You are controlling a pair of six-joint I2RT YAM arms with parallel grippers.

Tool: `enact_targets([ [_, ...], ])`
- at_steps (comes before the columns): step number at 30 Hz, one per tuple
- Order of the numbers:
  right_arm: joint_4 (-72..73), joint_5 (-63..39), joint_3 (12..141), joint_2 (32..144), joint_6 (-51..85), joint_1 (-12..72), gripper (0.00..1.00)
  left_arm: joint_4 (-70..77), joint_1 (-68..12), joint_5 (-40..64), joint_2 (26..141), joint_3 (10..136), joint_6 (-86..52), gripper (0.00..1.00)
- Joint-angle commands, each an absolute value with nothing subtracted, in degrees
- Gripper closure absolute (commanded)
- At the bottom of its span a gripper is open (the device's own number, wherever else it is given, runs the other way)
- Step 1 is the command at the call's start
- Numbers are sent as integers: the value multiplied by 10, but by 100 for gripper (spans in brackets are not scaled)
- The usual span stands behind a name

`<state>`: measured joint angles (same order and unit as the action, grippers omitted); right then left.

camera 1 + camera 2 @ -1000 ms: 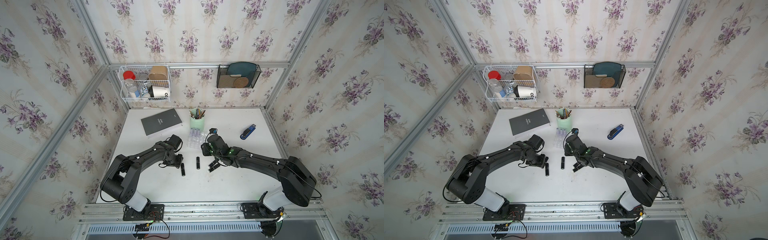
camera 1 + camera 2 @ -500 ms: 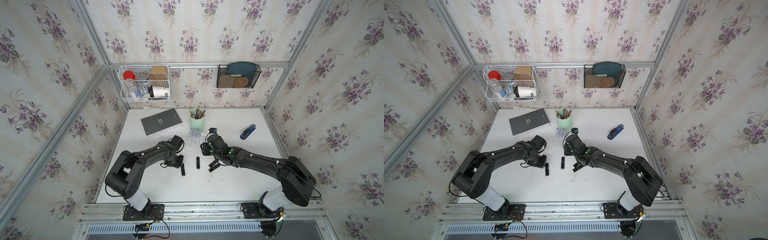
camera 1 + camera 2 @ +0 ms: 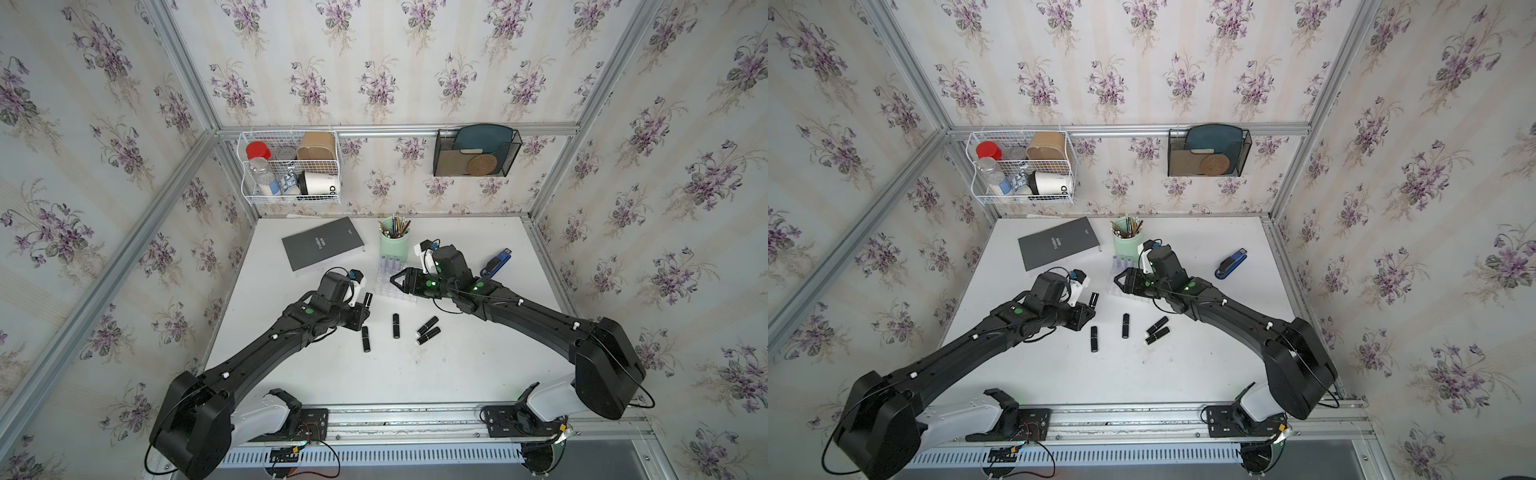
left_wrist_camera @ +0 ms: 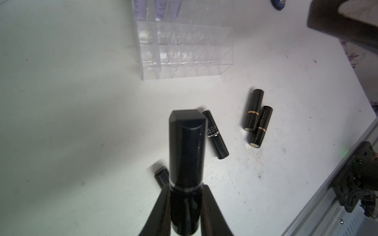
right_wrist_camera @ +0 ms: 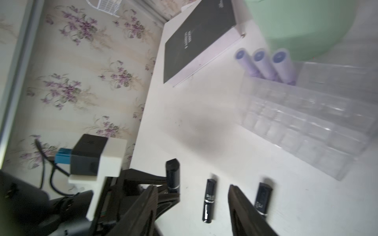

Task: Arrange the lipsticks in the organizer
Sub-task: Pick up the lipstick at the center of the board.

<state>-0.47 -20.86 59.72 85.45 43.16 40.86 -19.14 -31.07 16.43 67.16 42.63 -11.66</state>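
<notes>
My left gripper (image 3: 365,306) (image 4: 185,196) is shut on a glossy black lipstick (image 3: 368,298) (image 3: 1094,298) (image 4: 184,147), held upright just above the table left of the organizer. Several more black lipsticks lie flat in front: one (image 3: 365,338), one (image 3: 396,325) and a close pair (image 3: 428,330) (image 4: 256,118). The clear organizer (image 3: 384,279) (image 4: 184,51) (image 5: 306,126) holds three lilac lipsticks (image 3: 390,262) (image 5: 263,65) upright in its back row. My right gripper (image 3: 395,280) (image 3: 1119,279) (image 5: 193,196) hangs open over the organizer's front part with nothing between its fingers.
A mint-green pencil cup (image 3: 394,245) stands right behind the organizer. A dark notebook (image 3: 322,249) lies at the back left and a blue stapler (image 3: 496,262) at the back right. A wire basket (image 3: 291,166) and a black mesh holder (image 3: 476,151) hang on the back wall.
My left gripper has shut on a black lipstick and lifted it upright. My right gripper has swung from the pair of lipsticks back over the organizer and opened wider.
</notes>
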Motion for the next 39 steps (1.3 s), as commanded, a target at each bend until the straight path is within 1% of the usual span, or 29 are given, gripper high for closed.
enact_targets([
  [1,-11,-278,613,865,433,410,41,-97,-312,225,669,434,-105,94],
  [7,6,-289,622,904,443,422,45,-85,-329,231,666,440,-104,96],
  [11,13,-286,627,915,447,425,50,-86,-334,229,674,444,-102,96],
  [14,12,-284,628,919,448,425,57,-86,-336,230,681,449,-102,97],
  [17,11,-280,626,923,452,425,67,-83,-336,229,686,452,-105,97],
  [20,20,-279,624,928,459,424,76,-85,-337,227,691,456,-110,94],
  [21,22,-277,624,929,463,424,78,-88,-337,224,692,458,-113,90],
  [22,28,-275,623,929,466,423,80,-92,-337,223,692,462,-117,82],
  [23,33,-271,623,929,469,421,81,-98,-337,222,693,467,-122,72],
  [24,41,-265,623,927,472,415,82,-109,-337,215,693,474,-132,58],
  [26,51,-247,623,919,472,397,83,-142,-333,187,687,488,-157,38],
  [27,55,-229,621,914,469,385,83,-166,-329,176,680,496,-167,34],
  [28,56,-204,620,907,462,372,83,-183,-320,170,672,500,-178,33],
  [30,50,-106,615,892,426,356,85,-214,-287,157,656,496,-204,33],
  [32,52,25,608,884,373,359,87,-240,-253,135,647,484,-224,38],
  [34,81,127,598,893,330,371,88,-264,-232,118,650,472,-233,42],
  [36,106,174,605,921,292,381,88,-274,-224,110,661,464,-238,44],
  [37,112,192,614,939,276,386,89,-277,-223,112,666,462,-240,48],
  [39,123,209,629,966,254,390,89,-278,-223,124,675,459,-238,52],
])
